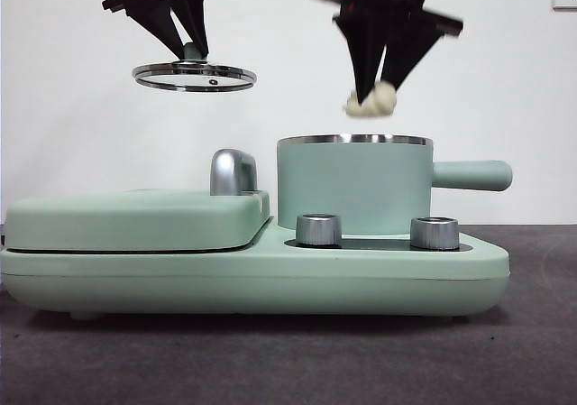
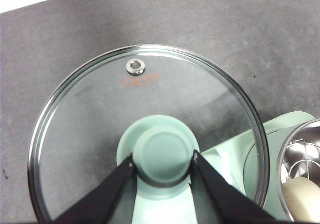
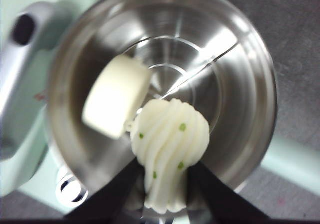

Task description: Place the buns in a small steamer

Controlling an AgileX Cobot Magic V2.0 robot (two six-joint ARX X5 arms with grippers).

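Observation:
The small steamer (image 1: 353,188) is a mint-green pot with a steel rim, standing open on the right of the appliance. A smooth cream bun (image 3: 116,103) lies inside its steel bowl (image 3: 240,74). My right gripper (image 1: 377,94) hangs just above the pot's rim, shut on the ribbed bun with green specks (image 3: 169,149). Up at the left, my left gripper (image 1: 191,51) is shut on the green knob (image 2: 163,150) of the glass lid (image 1: 194,76), holding it level in the air. The cream bun (image 2: 302,200) also shows at the edge of the left wrist view.
The pot sits on a mint-green appliance base (image 1: 252,274) with two steel knobs (image 1: 318,229) in front. A flat green grill cover (image 1: 135,217) with a chrome handle (image 1: 233,170) takes up its left half. The pot's straight handle (image 1: 471,175) points right.

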